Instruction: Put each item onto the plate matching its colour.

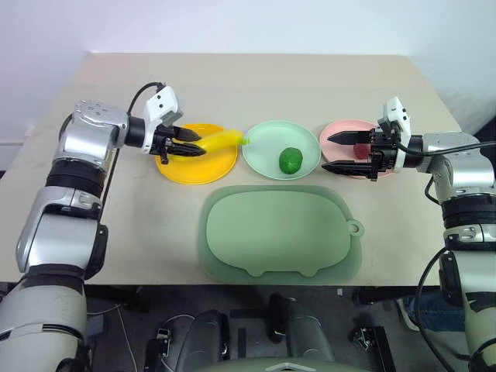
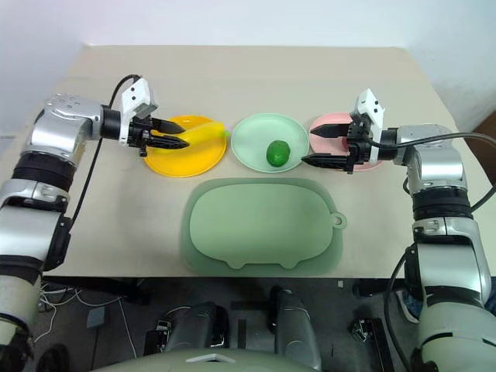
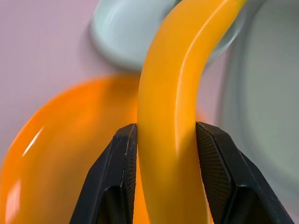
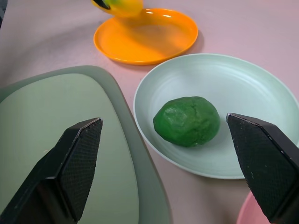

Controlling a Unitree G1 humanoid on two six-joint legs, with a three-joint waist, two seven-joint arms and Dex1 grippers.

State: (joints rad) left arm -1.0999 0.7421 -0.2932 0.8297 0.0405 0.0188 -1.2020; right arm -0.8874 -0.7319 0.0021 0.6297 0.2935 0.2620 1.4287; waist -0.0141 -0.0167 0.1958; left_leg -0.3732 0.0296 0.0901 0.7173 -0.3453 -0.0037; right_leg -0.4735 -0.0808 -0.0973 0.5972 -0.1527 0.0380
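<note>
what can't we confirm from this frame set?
- Pink plate in the right wrist view: cut off by the edge.
- Banana over the yellow plate: shut left gripper holds it; touching the plate or above it can't be told.

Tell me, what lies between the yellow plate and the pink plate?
The green plate, with the green fruit lying in it, as the left eye view shows.
</note>
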